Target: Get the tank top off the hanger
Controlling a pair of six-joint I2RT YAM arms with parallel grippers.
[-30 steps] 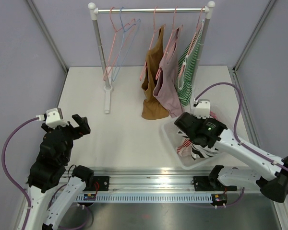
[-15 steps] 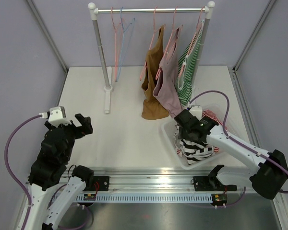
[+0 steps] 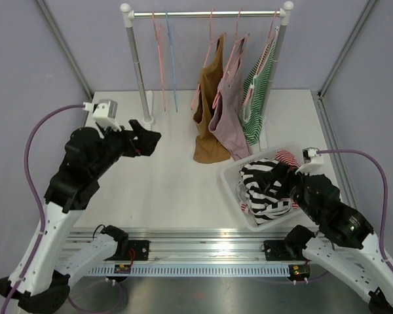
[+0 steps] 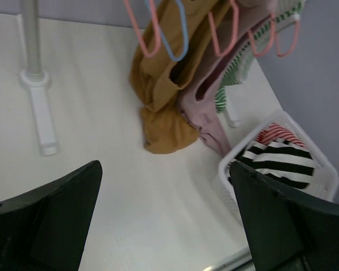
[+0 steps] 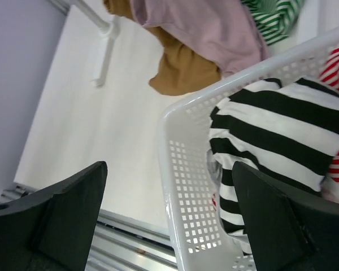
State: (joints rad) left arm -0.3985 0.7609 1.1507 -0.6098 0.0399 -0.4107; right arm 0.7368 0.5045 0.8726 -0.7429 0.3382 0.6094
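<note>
Three tank tops hang on pink hangers at the right end of the rail: a mustard-brown one (image 3: 208, 124) (image 4: 161, 96), a mauve-pink one (image 3: 228, 124) (image 4: 212, 107) and a green-striped one (image 3: 255, 104). My left gripper (image 3: 147, 137) (image 4: 164, 226) is open and empty over the table, left of the brown top and apart from it. Over the white basket (image 3: 230, 180) (image 5: 175, 169), my right gripper (image 3: 293, 186) (image 5: 169, 226) is open and empty. In the basket lie a black-and-white striped top (image 3: 265, 186) (image 5: 282, 130) and a red-striped one (image 3: 287, 157).
An empty pink hanger (image 3: 160, 59) and an empty blue hanger (image 3: 172, 59) hang near the rail's left end. The rack's left post (image 3: 136, 65) stands on a white foot (image 3: 146, 134) (image 4: 42, 118). Pale lavender walls enclose the table on three sides.
My right gripper opened, let go of the black-and-white top in the basket and rose a little. The left arm rose and reached toward the rack. The empty hangers swung.
</note>
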